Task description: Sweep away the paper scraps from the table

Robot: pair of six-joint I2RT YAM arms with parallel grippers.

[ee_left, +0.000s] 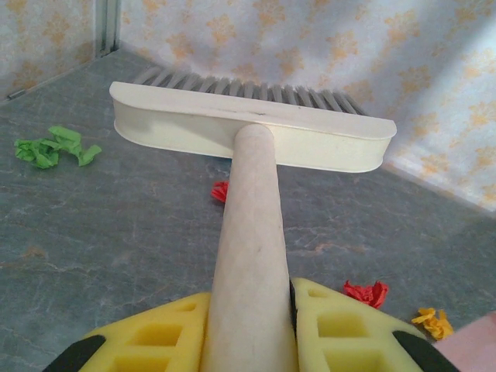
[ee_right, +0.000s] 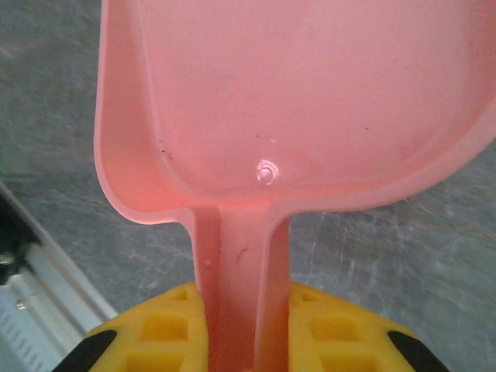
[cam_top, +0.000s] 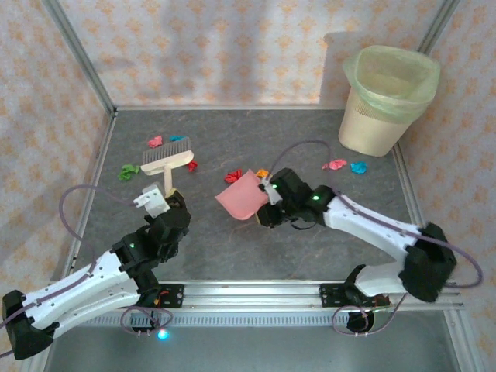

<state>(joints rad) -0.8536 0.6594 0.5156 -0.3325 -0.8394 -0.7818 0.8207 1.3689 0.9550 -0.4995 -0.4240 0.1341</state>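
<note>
left jaws squeeze the brush [cam_top: 167, 157], right jaws squeeze the pink dustpan [cam_top: 239, 198], so sweeping looks barely begun, and next the brush must push paper scraps [cam_top: 156, 141] along the worktop [cam_top: 256, 139] into it.

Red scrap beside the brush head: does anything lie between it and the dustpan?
Nothing visible does. Bare table separates the red scrap from the dustpan; another red scrap lies by the pan's far rim.
</note>
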